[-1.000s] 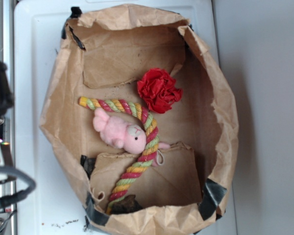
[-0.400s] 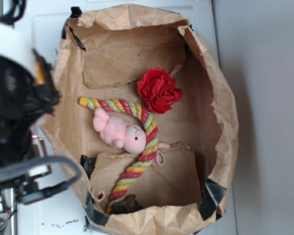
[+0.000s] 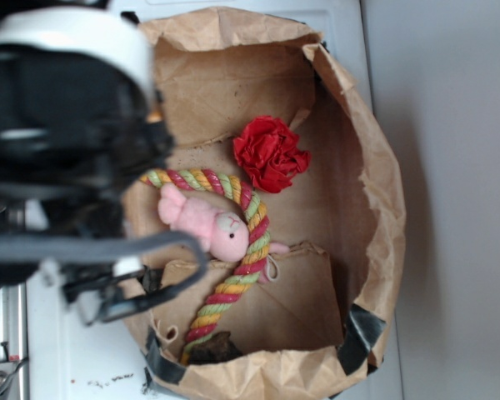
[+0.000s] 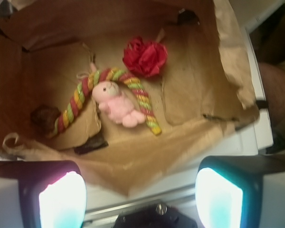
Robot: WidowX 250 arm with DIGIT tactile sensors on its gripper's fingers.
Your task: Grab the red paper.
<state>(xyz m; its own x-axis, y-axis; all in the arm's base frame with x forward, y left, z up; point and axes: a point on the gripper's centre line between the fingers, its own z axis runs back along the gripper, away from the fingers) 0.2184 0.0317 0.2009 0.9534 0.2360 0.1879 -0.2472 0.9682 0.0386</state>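
Wrist view shows the gripper (image 4: 141,197) spread wide with nothing held between its fingers (image 4: 61,199), poised above the brown paper bag's (image 4: 228,57) near edge, while the red paper (image 4: 145,57) is seen lying inside, beside the twisted rope (image 4: 133,92)

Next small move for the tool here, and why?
Probably travel over the bag's near wall toward the red paper before descending. In the wrist view the open tool sits outside the paper bag, and the pink plush bunny and twisted rope lie between.
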